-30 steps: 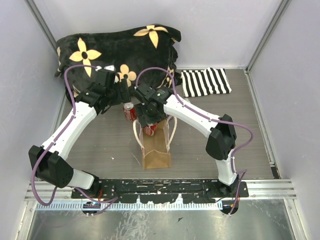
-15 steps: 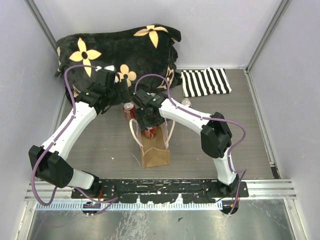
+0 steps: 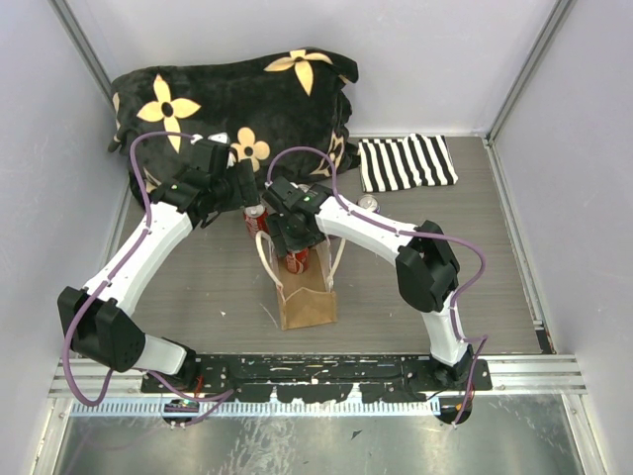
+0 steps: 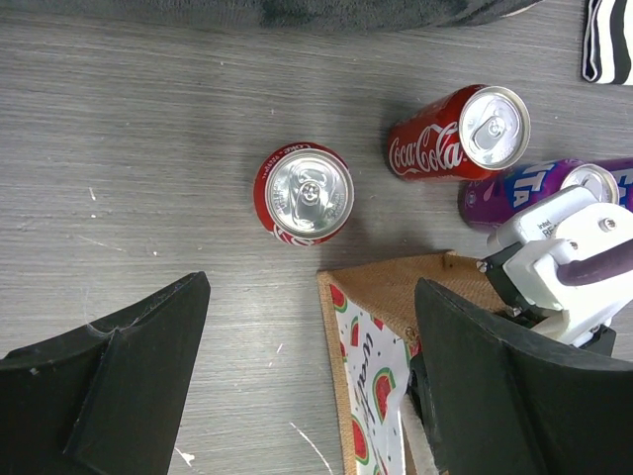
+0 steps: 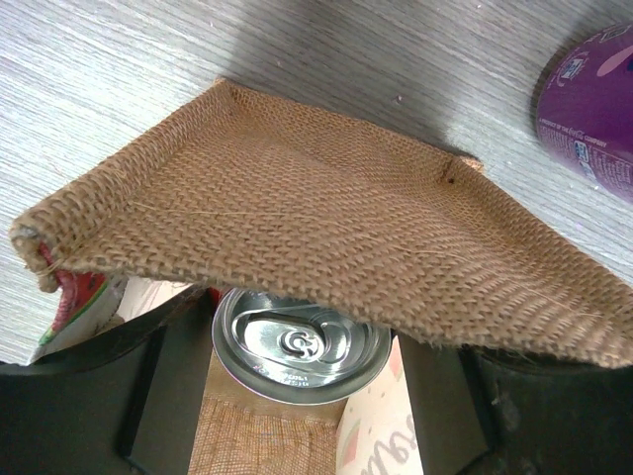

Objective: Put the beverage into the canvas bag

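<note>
The canvas bag stands near the table's middle, its cream handles spread to both sides. My right gripper is shut on a red beverage can at the bag's mouth. In the right wrist view the can's silver top sits between my right gripper's dark fingers, partly hidden under the burlap wall, with the pale printed lining beside it. My left gripper hovers open just left of the bag's far corner, its fingers wide apart and holding nothing.
A second red can stands upright beside the bag. A Coca-Cola can and a purple can stand behind it. A black plush bag with yellow flowers and a striped cloth lie at the back.
My right gripper has moved down with the red can, settling over the bag's mouth. The bag has swung a little with it. The left arm has barely moved.
</note>
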Controlling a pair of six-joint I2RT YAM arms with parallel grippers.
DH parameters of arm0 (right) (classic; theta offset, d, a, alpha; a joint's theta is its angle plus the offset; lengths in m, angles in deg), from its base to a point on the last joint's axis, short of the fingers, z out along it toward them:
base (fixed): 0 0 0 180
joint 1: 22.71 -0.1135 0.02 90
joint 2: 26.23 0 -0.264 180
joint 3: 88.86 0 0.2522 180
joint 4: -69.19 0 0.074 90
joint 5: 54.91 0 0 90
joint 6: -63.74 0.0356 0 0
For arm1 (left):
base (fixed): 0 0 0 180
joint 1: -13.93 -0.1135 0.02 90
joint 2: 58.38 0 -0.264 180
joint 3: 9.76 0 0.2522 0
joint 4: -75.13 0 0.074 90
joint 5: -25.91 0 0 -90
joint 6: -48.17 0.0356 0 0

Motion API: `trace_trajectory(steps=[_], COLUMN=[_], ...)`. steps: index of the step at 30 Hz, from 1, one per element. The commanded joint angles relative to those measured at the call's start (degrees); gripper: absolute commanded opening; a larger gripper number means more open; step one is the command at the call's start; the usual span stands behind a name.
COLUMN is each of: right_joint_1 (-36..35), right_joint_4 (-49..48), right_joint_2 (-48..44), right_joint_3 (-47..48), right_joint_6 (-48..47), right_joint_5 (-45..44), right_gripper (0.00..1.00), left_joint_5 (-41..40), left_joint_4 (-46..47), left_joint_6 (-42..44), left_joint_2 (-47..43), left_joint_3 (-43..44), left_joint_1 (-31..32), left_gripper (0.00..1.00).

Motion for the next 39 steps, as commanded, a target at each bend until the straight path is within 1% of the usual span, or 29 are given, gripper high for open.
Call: trace_trajectory(steps=[1, 2, 3, 5, 9, 13, 17, 18, 19, 22, 30, 36, 39], right_joint_1=[0.2, 0.2, 0.2, 0.2, 0.2, 0.2, 0.2, 0.2, 0.2, 0.2, 0.2, 0.2, 0.2], right_joint_4=[-3.1, -3.1, -3.1, -2.9, -2.3, -1.8, -1.8, -1.8, -1.8, -1.7, -1.2, -0.7, -0.5], right_joint_2=[-1.6, -1.8, -2.1, -2.7, -4.0, -4.8, -4.8, -4.7, -4.7, -4.7, -5.5, -6.9, -7.0], right_joint_3=[-0.6, -0.5, -0.3, 0.1, 1.0, 1.9, 2.6, 2.8, 2.9, 3.1, 3.5, 3.2, 2.6], right_joint_6=[0.0, 0.0, 0.0, 0.0, 0.4, 0.6, 0.6, 0.5, 0.5, 0.5, 0.9, 1.2, 1.3], right_joint_5=[-0.2, -0.2, -0.2, -0.5, -1.3, -2.3, -2.4, -2.2, -2.1, -2.0, -1.4, -1.6, -1.3], right_gripper=[0.59, 0.62, 0.66, 0.71, 0.73, 0.79, 0.82, 0.99, 1.0, 1.0, 0.91, 0.8, 0.73], left_joint_5=[1.0, 1.1, 1.2, 1.4, 1.9, 2.4, 2.9, 3.0, 3.1, 3.4, 4.3, 6.1, 6.7], left_joint_4=[1.4, 1.4, 1.5, 1.6, 1.8, 2.0, 2.1, 2.2, 2.2, 2.2, 2.4, 3.2, 3.5], left_joint_6=[-0.2, -0.2, -0.2, -0.1, 0.1, 0.1, 0.0, 0.0, -0.1, 0.1, 1.3, 3.9, 5.0], left_joint_2=[0.3, 0.3, 0.3, 0.3, 0.4, 0.6, 1.0, 1.0, 1.1, 1.3, 1.5, 2.0, 1.9], left_joint_3=[-0.4, -0.5, -0.4, -0.6, -0.8, -0.9, -0.8, -0.7, -0.6, -0.5, -0.8, -2.1, -3.1], left_joint_1=[-0.3, -0.3, -0.3, -0.3, -0.3, -0.3, -0.3, -0.3, -0.3, -0.3, -0.3, -0.3, -0.3], left_gripper=[0.92, 0.92, 0.92, 0.92, 0.91, 0.91, 0.91, 0.91, 0.91, 0.91, 0.91, 0.91, 0.9])
